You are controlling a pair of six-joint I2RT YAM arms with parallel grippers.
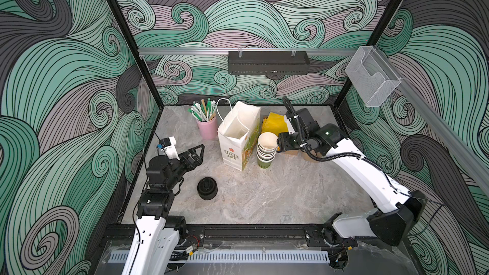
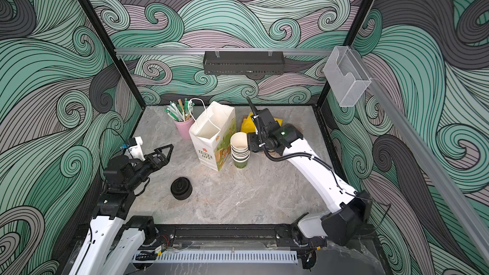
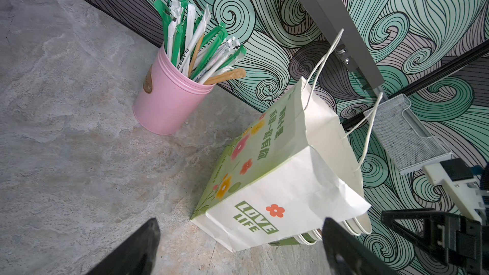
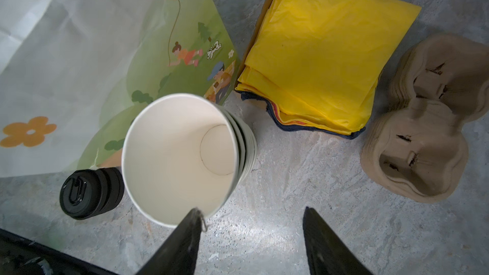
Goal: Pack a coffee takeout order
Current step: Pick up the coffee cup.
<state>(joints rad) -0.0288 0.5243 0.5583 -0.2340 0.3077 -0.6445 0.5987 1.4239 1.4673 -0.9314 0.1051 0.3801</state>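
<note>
I see the grey marble worktop (image 1: 264,197) with the white paper bag (image 1: 235,141) standing open toward its back, and I place everything from that bag. My right pincer (image 4: 251,214) hangs just right of the bag, beside the top of the stack of lidless cups (image 4: 180,154). Its jaws stand partly spread. One fingertip (image 4: 194,216) meets the near rim of the top cup and only bare worktop shows in the gap, so it pinches nothing. My left pincer (image 3: 241,220) hovers well left of the bag, spread wide and empty, pointing at the bag's printed front.

The yellow sheet (image 4: 317,56) tops a pile in a shallow box behind and right of the bag. The tan two-cup carrier (image 4: 420,138), nested on others, lies right of that pile, farther from the bag. Only the right wrist view shows it whole, since in the top views the arm hides nearly all of it. A pink tub (image 3: 166,101) of wrapped straws stands just left of the bag's back corner, and the left wrist view alone shows its tan label. The stack of black lids (image 1: 207,187) sits in front of the bag, toward its left.
</note>
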